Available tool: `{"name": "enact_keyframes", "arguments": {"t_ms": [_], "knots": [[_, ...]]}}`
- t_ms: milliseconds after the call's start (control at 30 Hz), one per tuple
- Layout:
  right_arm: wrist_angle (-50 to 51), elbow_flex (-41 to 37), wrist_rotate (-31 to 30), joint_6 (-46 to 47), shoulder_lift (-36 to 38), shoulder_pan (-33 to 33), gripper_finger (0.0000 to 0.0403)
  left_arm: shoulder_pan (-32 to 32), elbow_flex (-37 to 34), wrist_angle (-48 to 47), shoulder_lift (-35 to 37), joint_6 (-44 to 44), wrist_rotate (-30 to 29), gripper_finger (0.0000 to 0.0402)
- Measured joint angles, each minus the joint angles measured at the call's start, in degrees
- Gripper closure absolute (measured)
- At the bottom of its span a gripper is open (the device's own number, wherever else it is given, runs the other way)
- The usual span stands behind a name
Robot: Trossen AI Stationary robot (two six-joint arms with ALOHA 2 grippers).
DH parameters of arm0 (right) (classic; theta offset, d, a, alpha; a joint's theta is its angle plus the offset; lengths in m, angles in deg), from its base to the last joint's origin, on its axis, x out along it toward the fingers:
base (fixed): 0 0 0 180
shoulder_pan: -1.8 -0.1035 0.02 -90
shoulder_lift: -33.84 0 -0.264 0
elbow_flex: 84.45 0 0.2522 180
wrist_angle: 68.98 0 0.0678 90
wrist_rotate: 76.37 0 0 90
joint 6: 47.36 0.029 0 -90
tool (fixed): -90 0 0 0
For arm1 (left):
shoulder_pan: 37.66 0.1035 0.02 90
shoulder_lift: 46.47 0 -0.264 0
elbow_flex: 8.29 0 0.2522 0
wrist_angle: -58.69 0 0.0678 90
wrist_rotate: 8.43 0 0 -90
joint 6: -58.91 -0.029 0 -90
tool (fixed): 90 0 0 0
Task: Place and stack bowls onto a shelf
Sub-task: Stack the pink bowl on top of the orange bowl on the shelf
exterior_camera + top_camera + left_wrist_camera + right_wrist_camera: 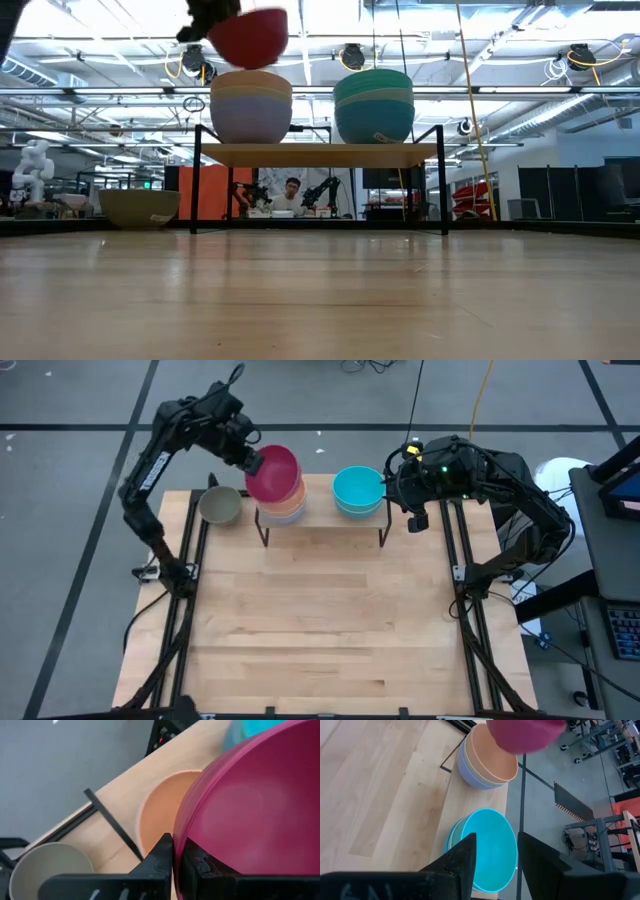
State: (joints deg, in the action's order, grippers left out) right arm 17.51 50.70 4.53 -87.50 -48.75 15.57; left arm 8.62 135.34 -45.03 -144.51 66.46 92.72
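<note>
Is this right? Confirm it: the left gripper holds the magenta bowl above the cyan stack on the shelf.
Not quite. The left gripper holds the magenta bowl above the orange-topped stack, not the cyan stack, on the shelf. The high view shows it.

Two bowl stacks [283,508] [358,492] on shelf [322,528] — lone bowl [219,506] left, on table.

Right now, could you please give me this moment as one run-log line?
left gripper: shut on magenta bowl, above orange-topped stack | right gripper: open over cyan bowl
</note>
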Motion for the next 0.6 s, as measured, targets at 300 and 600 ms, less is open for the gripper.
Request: {"name": "enact_keyframes", "arguments": {"t_ms": [300, 600], "knots": [[0.0, 0.0, 0.1, 0.0, 0.0, 0.0, 0.0266, 3.0, 0.0, 0.0, -3.2, -1.5, 4.0, 0.0392], [0.0, 0.0, 0.2, 0.0, 0.0, 0.0, 0.0266, 3.0, 0.0, 0.0, -3.1, -1.4, 3.8, 0.0392]]}}
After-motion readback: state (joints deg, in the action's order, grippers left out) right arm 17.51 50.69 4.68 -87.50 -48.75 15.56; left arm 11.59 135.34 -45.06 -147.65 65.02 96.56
